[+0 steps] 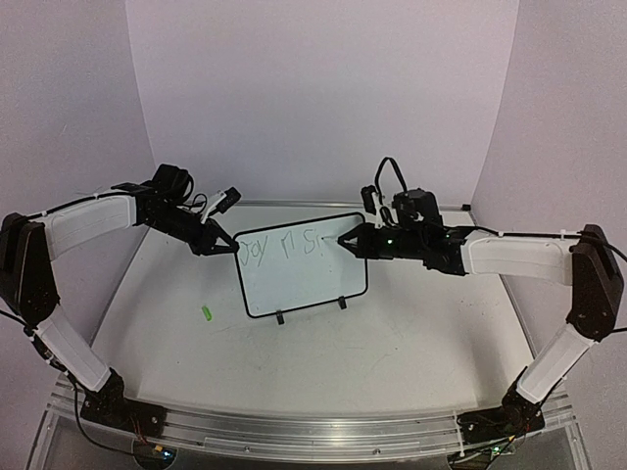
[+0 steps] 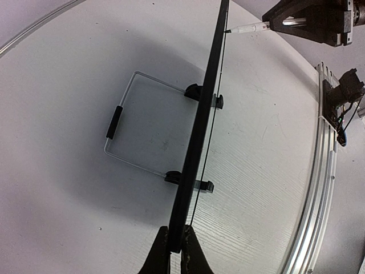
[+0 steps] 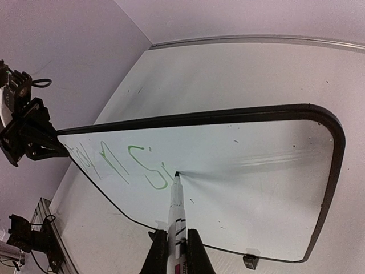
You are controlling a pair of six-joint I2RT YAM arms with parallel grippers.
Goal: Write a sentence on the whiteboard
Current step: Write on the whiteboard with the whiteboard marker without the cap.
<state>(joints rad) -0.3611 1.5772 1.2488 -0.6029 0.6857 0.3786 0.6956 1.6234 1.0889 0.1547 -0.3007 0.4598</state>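
- The whiteboard [image 1: 306,284] stands upright on its two feet, face toward the arm bases, with its long axis running left to right.
- The sentence [image 1: 284,245] runs in green along the whiteboard's upper left. It seems to read "Joy in Si", though the letters are too small to confirm. By that reading the wording is unfinished.
- The right gripper [image 1: 345,240] is at the whiteboard's upper right, its jaws pressed together on the barrel of the marker [image 3: 176,208].
- The marker projects straight out from the fingers. Its tip touches the whiteboard's face just right of the last green stroke.
- Governing relation: bare board lies to the right of the tip, along the long axis, and below the written line. In my judgement the next stroke should travel toward the whiteboard's right edge, and the right arm is placed to make it.
- The left gripper [image 1: 233,245] is at the whiteboard's upper left edge, its jaws pinching the black frame, apparently to brace it.
- A small green piece [image 1: 207,313], probably the marker's cap, lies on the table [image 1: 411,343] left of and nearer than the whiteboard.
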